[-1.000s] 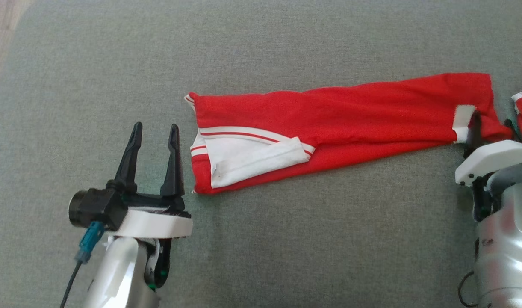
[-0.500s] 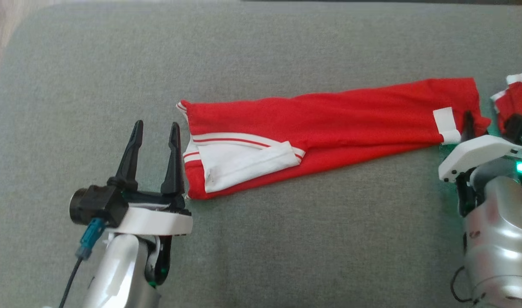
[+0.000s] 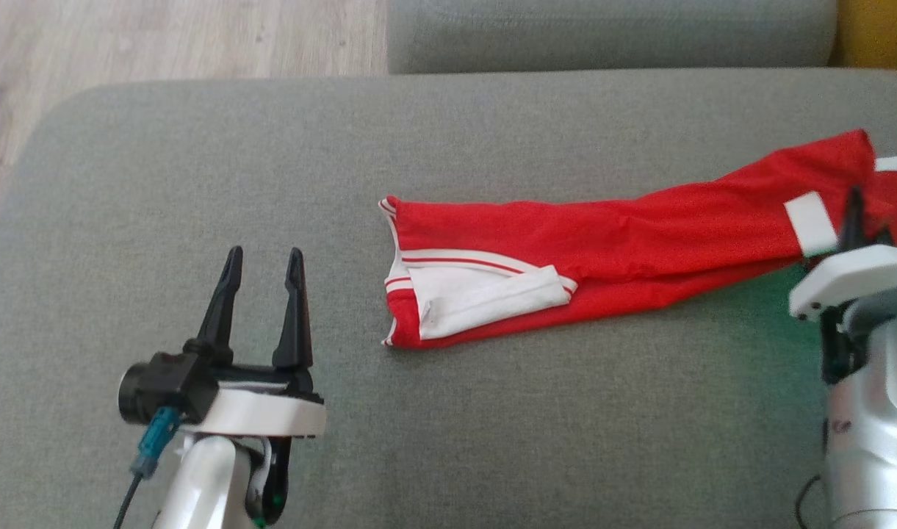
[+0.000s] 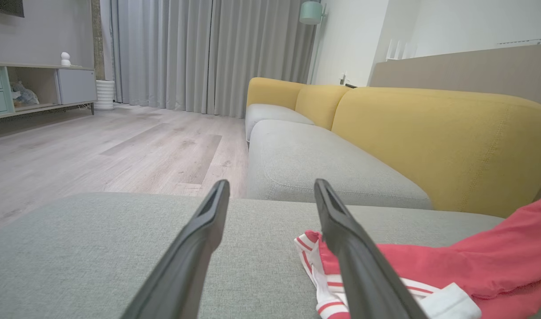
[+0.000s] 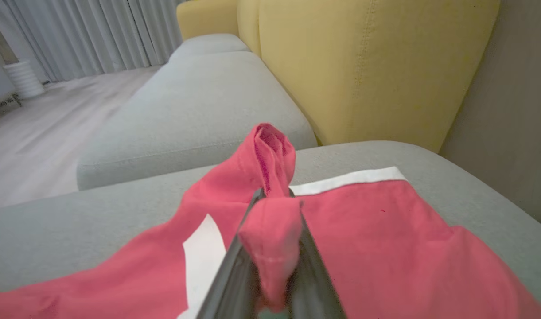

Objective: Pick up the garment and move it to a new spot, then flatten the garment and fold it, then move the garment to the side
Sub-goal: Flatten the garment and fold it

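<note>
A long red garment (image 3: 624,242) with white trim lies stretched across the grey sofa cushion (image 3: 492,426), its white-collared end at the left. Its right end is lifted and bunched in my right gripper (image 3: 856,209), which is shut on the red fabric. In the right wrist view the garment (image 5: 385,230) drapes to the left of the right gripper (image 5: 272,197), with a fold pinched between the jaws. My left gripper (image 3: 264,257) stands open over bare cushion, a short way left of the collar end. In the left wrist view the garment (image 4: 474,261) lies to the right of the left gripper (image 4: 270,186).
Wooden floor (image 3: 161,44) lies past the cushion's rounded far-left corner. A second grey cushion (image 3: 610,33) sits behind, with a yellow backrest (image 3: 878,33) at the far right. The yellow backrest (image 5: 363,66) rises close behind the garment's right end.
My right gripper has shut on the garment's right end and lifted it, drawing the garment rightward, away from the left gripper. The head camera has tilted up, bringing floor and a second cushion into view.
</note>
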Tool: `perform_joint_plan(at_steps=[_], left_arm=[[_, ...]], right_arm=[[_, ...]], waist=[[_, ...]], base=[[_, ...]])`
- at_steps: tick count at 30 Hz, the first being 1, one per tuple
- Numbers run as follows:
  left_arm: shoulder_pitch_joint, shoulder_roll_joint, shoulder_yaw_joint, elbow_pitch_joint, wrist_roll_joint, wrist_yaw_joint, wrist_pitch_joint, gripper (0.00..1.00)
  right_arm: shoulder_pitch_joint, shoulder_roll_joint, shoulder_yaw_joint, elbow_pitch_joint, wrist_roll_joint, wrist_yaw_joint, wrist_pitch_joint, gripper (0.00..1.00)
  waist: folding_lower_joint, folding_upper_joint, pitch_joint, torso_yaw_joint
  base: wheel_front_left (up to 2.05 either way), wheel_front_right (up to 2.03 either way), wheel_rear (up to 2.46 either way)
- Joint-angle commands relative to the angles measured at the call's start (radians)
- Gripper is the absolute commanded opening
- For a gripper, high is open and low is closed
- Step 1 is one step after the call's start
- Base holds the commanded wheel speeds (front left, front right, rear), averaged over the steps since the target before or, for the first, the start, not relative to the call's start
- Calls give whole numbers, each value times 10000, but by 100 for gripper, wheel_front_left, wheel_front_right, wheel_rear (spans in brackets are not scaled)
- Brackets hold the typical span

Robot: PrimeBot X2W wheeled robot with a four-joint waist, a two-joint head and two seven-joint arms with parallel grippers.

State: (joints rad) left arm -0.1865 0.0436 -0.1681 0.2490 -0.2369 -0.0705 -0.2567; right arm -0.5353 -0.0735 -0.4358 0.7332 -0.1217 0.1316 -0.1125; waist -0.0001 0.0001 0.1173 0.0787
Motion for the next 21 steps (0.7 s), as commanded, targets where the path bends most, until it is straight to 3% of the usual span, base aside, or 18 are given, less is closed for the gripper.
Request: perform_joint_plan(at_steps=[1,6,14,21], left_arm=[[-101,67,362,-351,57,52,-51,100],[11,67,331,-390,70,39,-51,100],[62,66,246,-396,124,13,-51,100],[-52,66,135,-367,114,5,-51,100]], right_arm=[[-127,115,621,-609,254,-9,84,0],[23,221,1809,-1009,1166,-9,343,0],[268,230,5811,-1184,4443,-9,427,0],[163,232,7917,-888,5478,-9,305,0]], waist=[[1,-1,-219,-29],[1,-1,-442,102],[1,-1,-633,650],[1,-1,-461,1315]], base=[[0,0,0],[0,0,0],[0,0,0],[0,0,0]])
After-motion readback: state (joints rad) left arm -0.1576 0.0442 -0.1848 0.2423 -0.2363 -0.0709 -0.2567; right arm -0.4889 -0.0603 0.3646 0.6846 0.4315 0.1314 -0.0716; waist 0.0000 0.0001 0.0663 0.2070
